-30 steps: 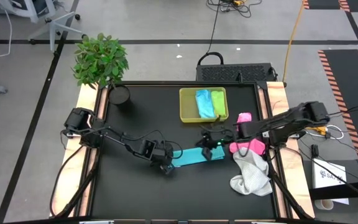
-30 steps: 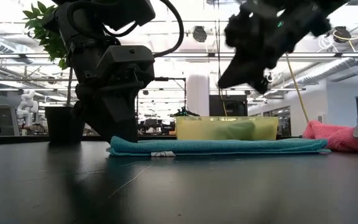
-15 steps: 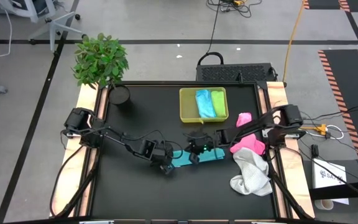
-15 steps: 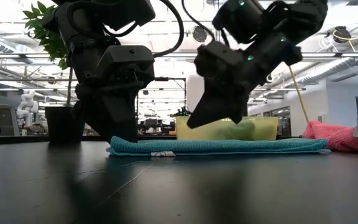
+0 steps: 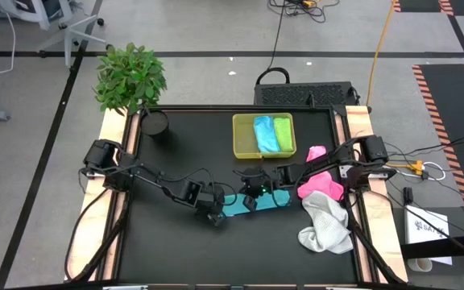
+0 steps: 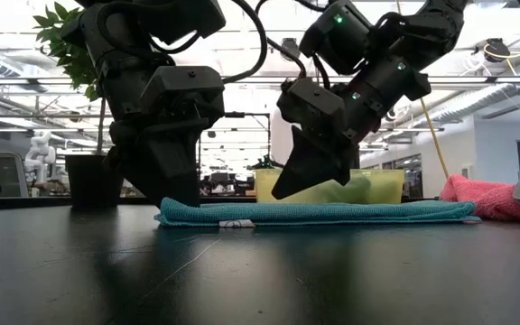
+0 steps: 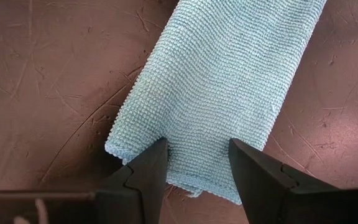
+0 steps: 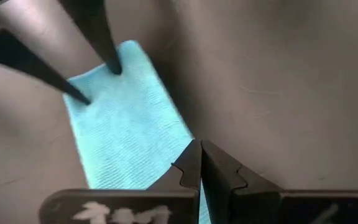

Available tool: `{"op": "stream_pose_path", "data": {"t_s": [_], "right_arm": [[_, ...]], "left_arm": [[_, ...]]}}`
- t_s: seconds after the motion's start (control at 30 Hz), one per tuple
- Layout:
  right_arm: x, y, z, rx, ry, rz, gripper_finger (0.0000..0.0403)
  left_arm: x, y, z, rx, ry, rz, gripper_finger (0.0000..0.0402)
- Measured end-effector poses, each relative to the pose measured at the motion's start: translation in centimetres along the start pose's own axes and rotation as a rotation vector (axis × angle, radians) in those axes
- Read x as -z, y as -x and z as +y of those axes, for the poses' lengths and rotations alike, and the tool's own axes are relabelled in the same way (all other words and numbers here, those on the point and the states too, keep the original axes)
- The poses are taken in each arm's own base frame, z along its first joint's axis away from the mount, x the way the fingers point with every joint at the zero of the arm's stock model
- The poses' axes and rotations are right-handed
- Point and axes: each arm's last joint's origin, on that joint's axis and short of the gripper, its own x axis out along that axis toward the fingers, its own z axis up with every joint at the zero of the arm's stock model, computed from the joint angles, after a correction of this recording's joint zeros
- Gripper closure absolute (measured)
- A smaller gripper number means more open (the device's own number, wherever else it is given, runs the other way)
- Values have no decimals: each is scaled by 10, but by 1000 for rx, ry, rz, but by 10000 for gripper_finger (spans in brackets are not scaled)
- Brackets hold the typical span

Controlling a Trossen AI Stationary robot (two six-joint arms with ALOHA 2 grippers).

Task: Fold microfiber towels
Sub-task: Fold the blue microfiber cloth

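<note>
The black bench (image 5: 176,137) carries a yellow-green plastic tray (image 5: 240,137) at its far side, with a light blue towel (image 5: 263,133) and a lime green towel (image 5: 282,134) lying folded side by side in it; a crumpled white towel (image 5: 325,224) and a bunched pink towel (image 5: 322,187) wait near the right edge. At mid-bench lies the teal microfiber towel (image 6: 319,213), folded into a long flat strip with a small label at its near edge. The left gripper (image 7: 196,163) stands on one end of the strip, its fingers spread apart and planted on the cloth, pinning rather than pinching it. The right gripper (image 6: 289,182), fingers clenched together on nothing, hangs tilted just above the strip's middle. The likely risk is that the closed tip, pushing down or sweeping along, drags the soft pile and skews the fold, or pulls the pinned end out from under the left fingers. The weave looks nubby and grippy, the layers slightly uneven at the pinned end.
</note>
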Motion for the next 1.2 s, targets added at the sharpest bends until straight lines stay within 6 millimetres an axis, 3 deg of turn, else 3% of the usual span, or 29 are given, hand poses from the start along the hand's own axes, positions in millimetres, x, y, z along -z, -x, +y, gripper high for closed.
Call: {"op": "stream_pose_path", "data": {"t_s": [0.83, 1.0, 1.2], "right_arm": [[18, 8, -8, 108, 82, 216, 403], [17, 22, -8, 126, 97, 253, 403], [20, 52, -12, 214, 118, 359, 403]], "left_arm": [[0, 0, 0, -1, 5, 0, 225], [0, 0, 0, 0, 5, 0, 225], [0, 0, 0, 0, 4, 3, 225]]}}
